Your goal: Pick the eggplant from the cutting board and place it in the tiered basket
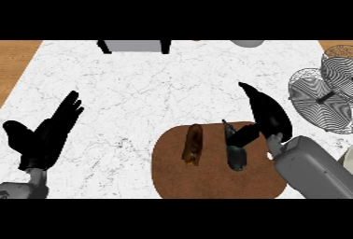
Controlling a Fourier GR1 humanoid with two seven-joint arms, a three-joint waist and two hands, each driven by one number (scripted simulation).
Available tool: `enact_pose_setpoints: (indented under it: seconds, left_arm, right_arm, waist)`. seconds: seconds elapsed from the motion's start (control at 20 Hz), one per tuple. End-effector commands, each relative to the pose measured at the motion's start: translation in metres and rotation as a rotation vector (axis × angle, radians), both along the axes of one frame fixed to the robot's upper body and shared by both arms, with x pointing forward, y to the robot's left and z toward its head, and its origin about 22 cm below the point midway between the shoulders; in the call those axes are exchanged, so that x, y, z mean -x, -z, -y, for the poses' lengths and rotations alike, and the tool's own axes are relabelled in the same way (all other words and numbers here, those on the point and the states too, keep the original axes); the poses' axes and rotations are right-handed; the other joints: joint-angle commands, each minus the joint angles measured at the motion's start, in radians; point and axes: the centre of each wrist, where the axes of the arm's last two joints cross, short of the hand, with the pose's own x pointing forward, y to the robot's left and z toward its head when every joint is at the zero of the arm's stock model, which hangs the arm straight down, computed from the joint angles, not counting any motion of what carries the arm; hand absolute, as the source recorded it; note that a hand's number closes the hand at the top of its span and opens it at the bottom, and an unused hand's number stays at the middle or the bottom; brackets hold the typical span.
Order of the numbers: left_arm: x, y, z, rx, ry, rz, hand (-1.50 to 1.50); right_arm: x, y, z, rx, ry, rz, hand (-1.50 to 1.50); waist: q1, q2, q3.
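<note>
A dark, greenish eggplant (pixel 236 155) lies lengthwise on the right part of the round brown cutting board (pixel 207 182). My right hand (pixel 267 114) hovers just right of it and above, its fingers curved and pointing away from me; the thumb (pixel 243 136) reaches down over the eggplant's upper end. I cannot tell whether the thumb touches it. The wire tiered basket (pixel 322 95) stands at the counter's right edge, right of that hand. My left hand (pixel 47 135) rests open at the far left, fingers up, holding nothing.
A brown, elongated food item (pixel 193 144) lies on the board left of the eggplant. At the counter's far edge stand a grey object with black legs (pixel 134 45) and a pale round object (pixel 247 43). Wooden surface (pixel 14 60) borders the white marble counter on the left.
</note>
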Motion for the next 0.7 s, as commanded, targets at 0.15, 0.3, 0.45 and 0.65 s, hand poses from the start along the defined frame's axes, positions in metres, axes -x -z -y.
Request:
enact_pose_setpoints:
  seconds: [0.15,0.3,0.45,0.65]
  left_arm:
    - [-0.001,-0.012,0.005,0.003,0.020,0.016,0.00]
    - [0.002,-0.004,-0.010,0.012,0.015,-0.009,0.00]
    - [-0.007,-0.010,-0.017,0.013,0.006,0.011,0.00]
    - [0.007,0.006,0.012,0.013,0.039,0.020,0.00]
  right_arm:
    - [-0.008,-0.048,-0.049,0.159,-0.104,-0.348,-1.50]
    - [0.006,-0.067,-0.058,0.152,-0.074,-0.350,-1.50]
    - [0.005,-0.055,-0.072,0.157,-0.015,-0.337,-1.50]
    - [0.003,-0.015,-0.068,0.189,0.028,-0.374,-1.50]
  waist:
    - [0.024,0.010,0.006]
    - [0.004,0.007,0.006]
    - [0.002,0.010,0.006]
    - [0.008,0.012,0.007]
